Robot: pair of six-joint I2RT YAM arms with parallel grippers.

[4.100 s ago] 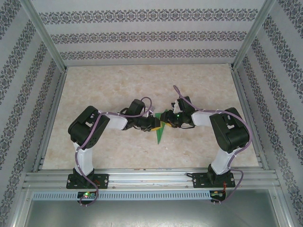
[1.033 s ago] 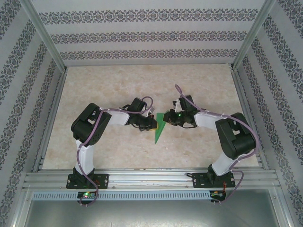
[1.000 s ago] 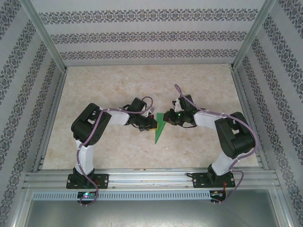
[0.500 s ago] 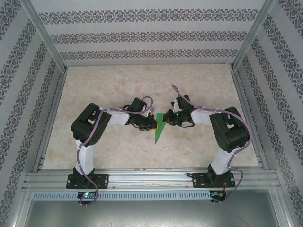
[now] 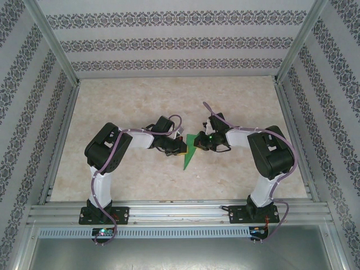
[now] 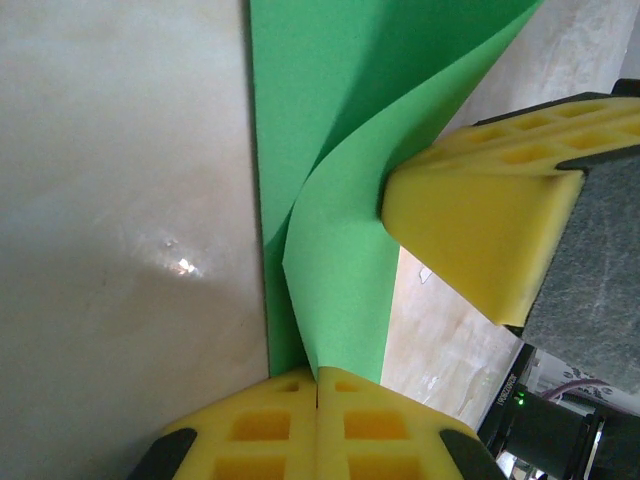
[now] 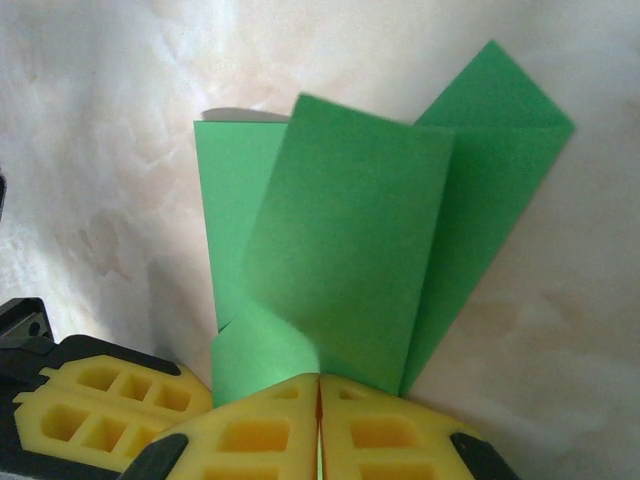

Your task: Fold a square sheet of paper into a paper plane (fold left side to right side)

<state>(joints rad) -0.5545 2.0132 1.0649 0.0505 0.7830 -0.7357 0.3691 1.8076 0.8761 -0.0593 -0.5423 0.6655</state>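
Green paper plane (image 7: 350, 250) | left fingers (image 6: 260, 430) pinch it | right fingers (image 7: 380, 435) pinch it

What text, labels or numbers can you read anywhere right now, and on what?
Nothing legible.
White lettering on the right arm's black housing: too small and blurred to read.
The green paper: no print on it.

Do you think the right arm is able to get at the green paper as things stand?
Yes, it looks so: the right gripper is shut on a raised flap of the paper, and the left gripper pinches the paper close beside it without blocking it.
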